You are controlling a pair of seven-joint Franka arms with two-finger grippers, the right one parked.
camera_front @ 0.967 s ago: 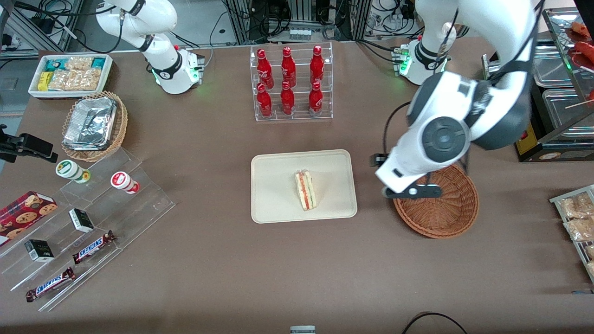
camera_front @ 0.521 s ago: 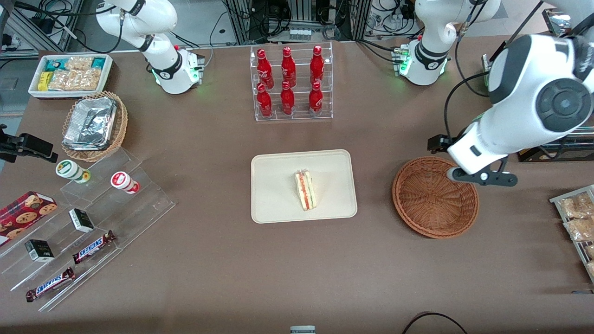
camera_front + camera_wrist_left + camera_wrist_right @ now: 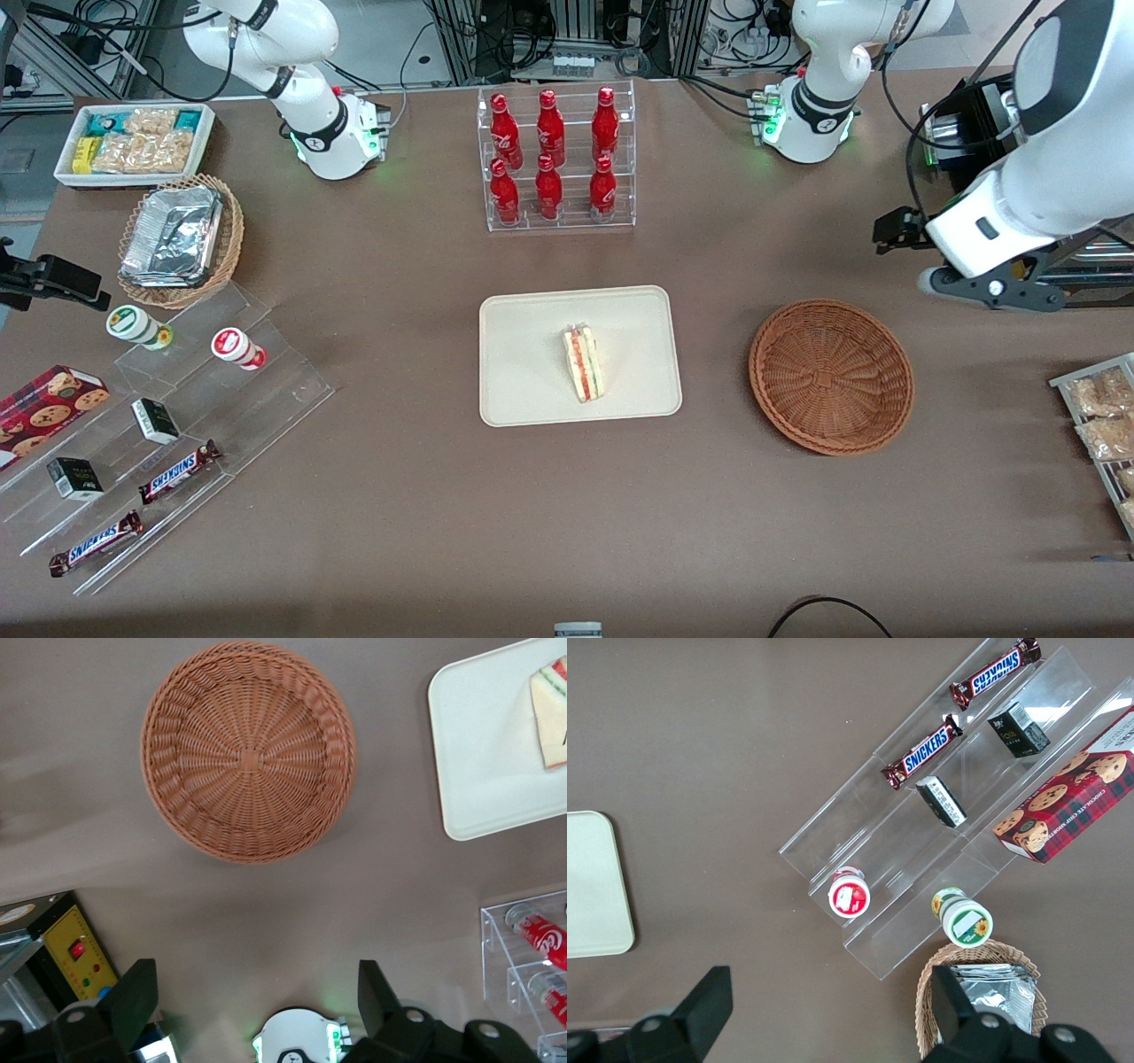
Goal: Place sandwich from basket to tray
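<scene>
— Item, sandwich point(image 3: 584, 363): location?
— On the tray point(image 3: 532, 390), well away from my gripper point(image 3: 257, 1005); basket point(image 3: 831, 377) below it sat empty.
— Gripper?
— Fingers spread, holding nothing; the sandwich was not yet delivered.

sandwich point(image 3: 584, 363) on tray point(image 3: 532, 390) | basket point(image 3: 831, 377) beside | claw point(image 3: 257, 1005) above table, open

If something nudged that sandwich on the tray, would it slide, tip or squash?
The sandwich is a narrow wedge resting on the tray, so it could probably tip. Its soft-looking bread likely squashes easily. The tray looks smooth, so it may slide. The gripper, jaws open, hangs above the table, away from it.
</scene>
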